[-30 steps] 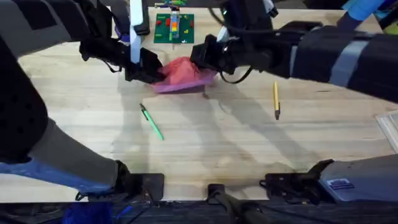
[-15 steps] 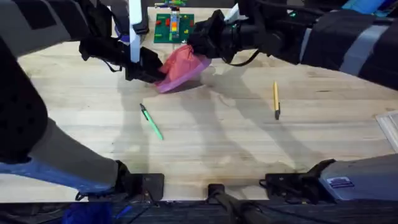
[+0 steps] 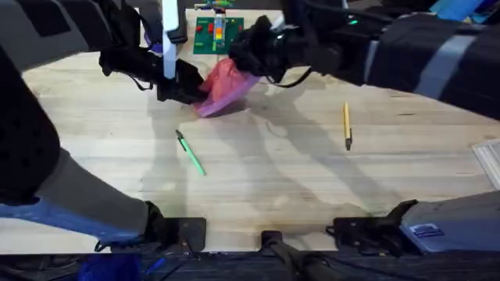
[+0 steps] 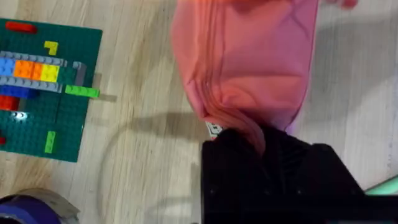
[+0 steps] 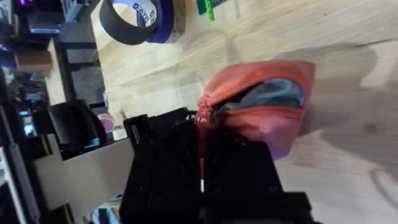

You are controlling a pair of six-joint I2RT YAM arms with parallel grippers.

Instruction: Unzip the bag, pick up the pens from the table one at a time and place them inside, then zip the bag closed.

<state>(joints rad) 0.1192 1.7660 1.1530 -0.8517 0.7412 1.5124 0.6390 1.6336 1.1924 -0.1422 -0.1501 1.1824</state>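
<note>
Bag (image 3: 222, 86) hangs pinched between left gripper (image 3: 187, 90), clamped on its end, and right gripper (image 3: 251, 56), closed on the zipper; pull steadily along the seam, left bracing.

wooden table (image 3: 258, 179), pens (image 3: 190, 152), block plate (image 3: 218, 35)

right gripper (image 3: 248, 53) moved leftward, bag (image 3: 221, 84) bunched
</note>
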